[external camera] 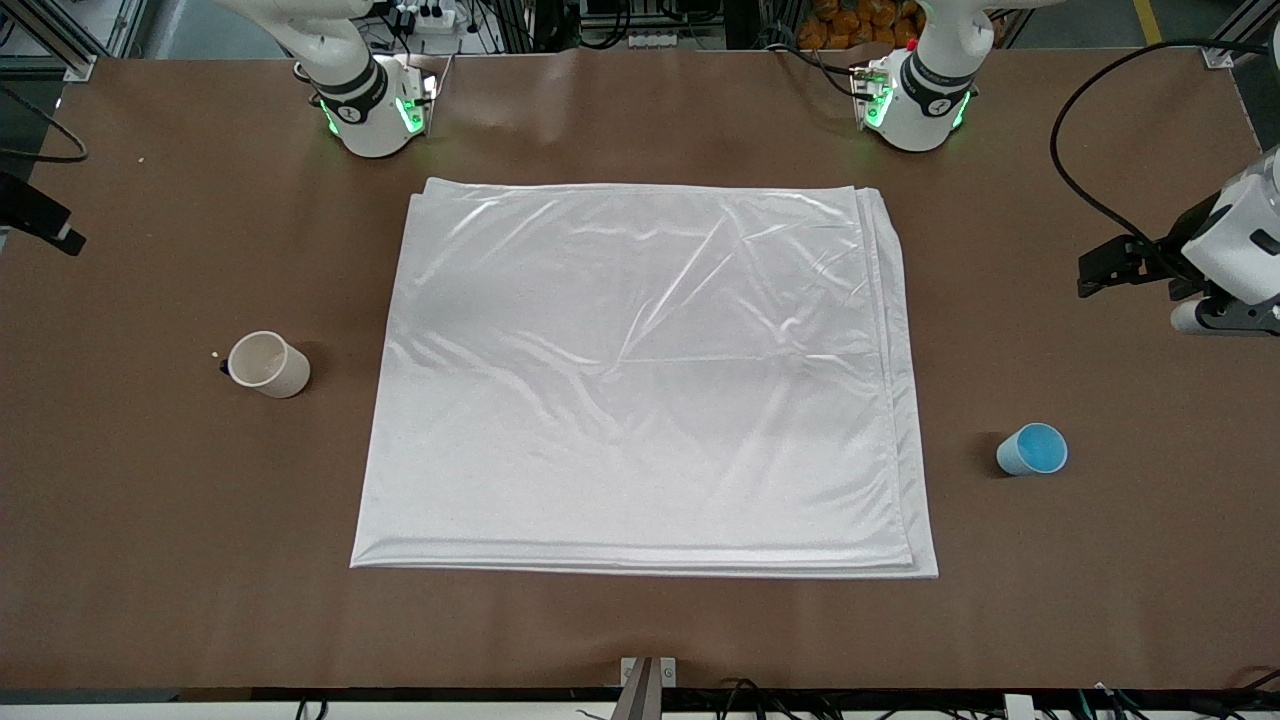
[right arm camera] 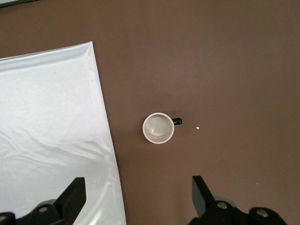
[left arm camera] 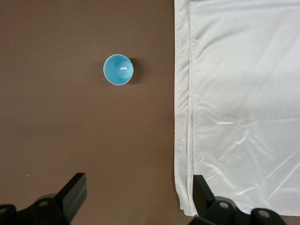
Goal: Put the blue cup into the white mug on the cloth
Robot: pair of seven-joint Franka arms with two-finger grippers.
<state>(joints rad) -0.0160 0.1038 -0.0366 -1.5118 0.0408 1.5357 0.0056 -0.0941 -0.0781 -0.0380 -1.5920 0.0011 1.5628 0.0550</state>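
Sitting upright on the bare table (external camera: 640, 630), the cup (external camera: 1033, 449) is resting off the cloth (external camera: 640, 380), toward the left arm's end. It is empty, its bright blue inside showing. The mug (external camera: 267, 364) is standing upright too, also off the cloth, toward the right arm's end and a little farther from the front camera than the cup. The cloth is lying flat between them with nothing on it.

Neither gripper is holding anything. The left gripper (left arm camera: 139, 199) is hanging over the table near the cloth's edge, fingers spread wide, with the cup well apart from it. The right gripper (right arm camera: 138, 199) is hanging over the bare table beside the mug, fingers likewise wide apart.

Nothing of the task is looking done. By my reckoning, the mug is waiting to go onto the cloth, and the cup into the mug.
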